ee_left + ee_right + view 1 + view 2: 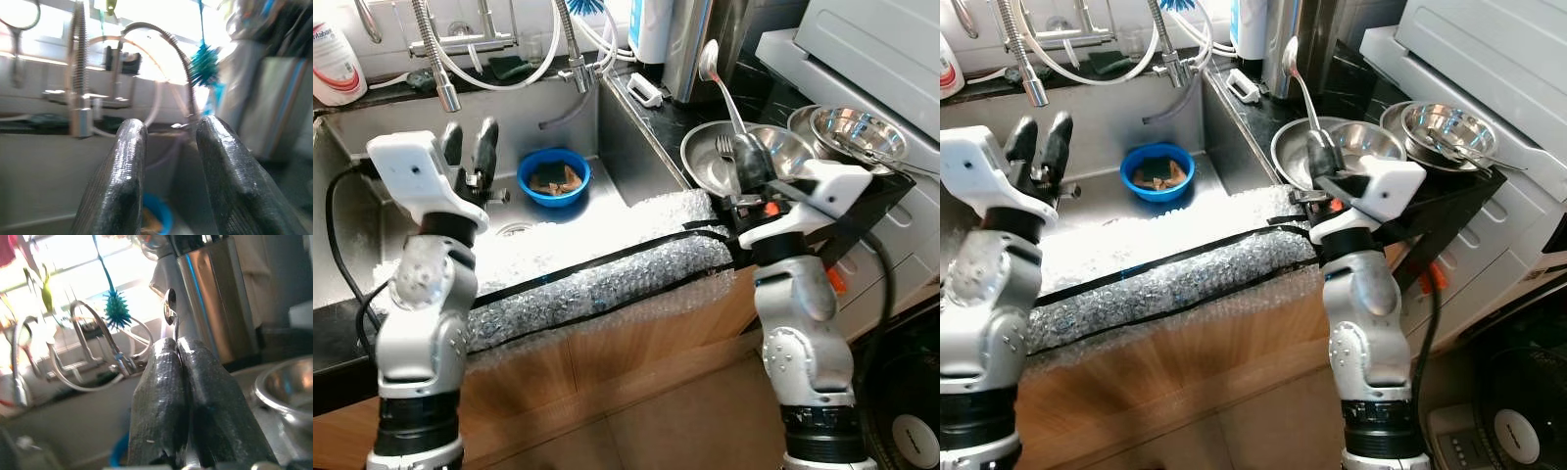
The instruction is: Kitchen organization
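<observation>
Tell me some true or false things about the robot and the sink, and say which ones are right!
1. The right pincer is holding a spoon. True.
2. The blue bowl sits on the counter beside the metal bowls. False: it sits inside the sink.
3. The left pincer is holding a cup. False: it is open and holds nothing.
4. Bubble wrap covers the front edge of the sink. True.
5. The spoon points down into a metal bowl. False: its rounded end points up.
</observation>
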